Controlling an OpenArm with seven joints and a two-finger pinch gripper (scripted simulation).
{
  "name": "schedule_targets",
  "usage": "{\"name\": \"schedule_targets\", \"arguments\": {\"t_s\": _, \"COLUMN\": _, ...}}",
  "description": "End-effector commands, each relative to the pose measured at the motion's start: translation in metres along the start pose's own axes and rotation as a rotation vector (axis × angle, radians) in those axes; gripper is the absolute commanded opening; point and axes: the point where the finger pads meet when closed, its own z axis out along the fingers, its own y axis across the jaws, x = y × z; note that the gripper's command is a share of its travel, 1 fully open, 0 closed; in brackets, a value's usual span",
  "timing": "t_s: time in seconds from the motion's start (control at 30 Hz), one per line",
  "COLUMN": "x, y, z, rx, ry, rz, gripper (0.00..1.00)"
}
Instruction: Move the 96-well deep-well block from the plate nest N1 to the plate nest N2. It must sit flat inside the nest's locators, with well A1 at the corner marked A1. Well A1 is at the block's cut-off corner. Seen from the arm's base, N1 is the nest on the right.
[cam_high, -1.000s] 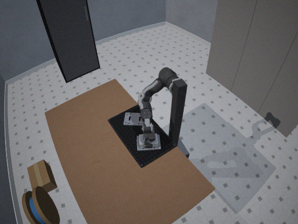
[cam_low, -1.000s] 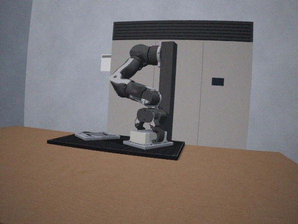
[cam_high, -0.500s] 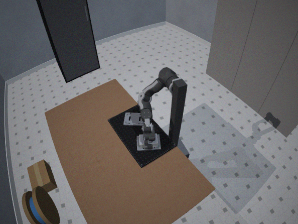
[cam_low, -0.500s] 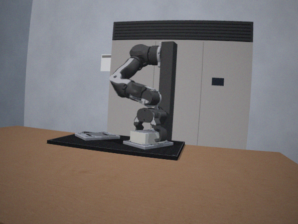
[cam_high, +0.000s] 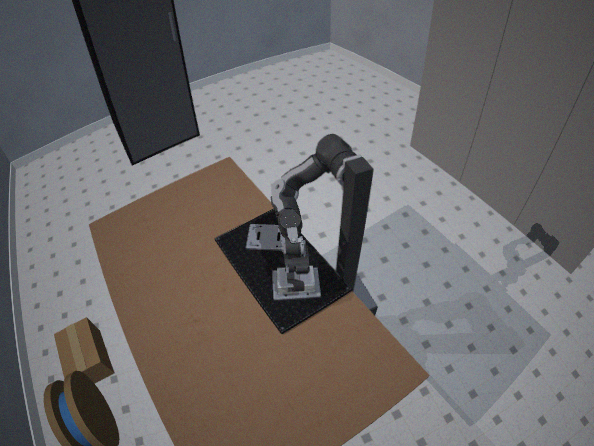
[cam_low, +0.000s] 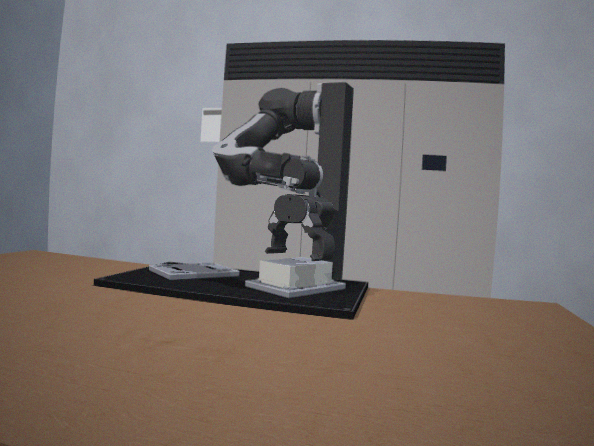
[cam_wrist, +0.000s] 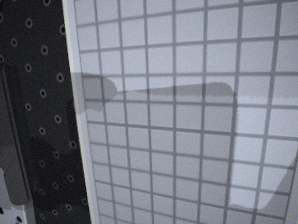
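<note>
The white deep-well block (cam_high: 312, 278) (cam_low: 295, 274) sits flat in the grey plate nest (cam_high: 275, 295) (cam_low: 320, 288) nearest the arm's pillar. In the wrist view its gridded top (cam_wrist: 190, 125) fills most of the picture, and no finger shows there. My gripper (cam_high: 295, 281) (cam_low: 299, 252) is open and hangs just above the block, with one finger over each side and nothing between them. The other plate nest (cam_high: 262, 237) (cam_low: 192, 270) lies empty further along the black base plate (cam_high: 250, 280) (cam_low: 225, 292) (cam_wrist: 45, 125). I cannot make out the block's cut-off corner.
The arm's dark pillar (cam_high: 355, 225) (cam_low: 332, 175) stands right behind the block. The base plate lies on a brown table (cam_high: 175, 300) (cam_low: 250, 375). A cardboard box (cam_high: 82, 350) and a cable reel (cam_high: 80, 415) are on the floor, far off.
</note>
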Motion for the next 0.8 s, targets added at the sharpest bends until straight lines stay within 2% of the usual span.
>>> {"name": "schedule_targets", "arguments": {"t_s": 0.0, "x": 0.0, "y": -0.001, "z": 0.0, "rx": 0.008, "ry": 0.001, "rz": 0.004, "gripper": 0.77}}
{"name": "schedule_targets", "arguments": {"t_s": 0.23, "x": 0.0, "y": -0.001, "z": 0.0, "rx": 0.008, "ry": 0.001, "rz": 0.004, "gripper": 0.77}}
{"name": "schedule_targets", "arguments": {"t_s": 0.4, "x": 0.0, "y": -0.001, "z": -0.04, "rx": 0.008, "ry": 0.001, "rz": 0.004, "gripper": 0.77}}
{"name": "schedule_targets", "arguments": {"t_s": 0.77, "x": 0.0, "y": -0.001, "z": -0.04, "rx": 0.008, "ry": 0.001, "rz": 0.004, "gripper": 0.77}}
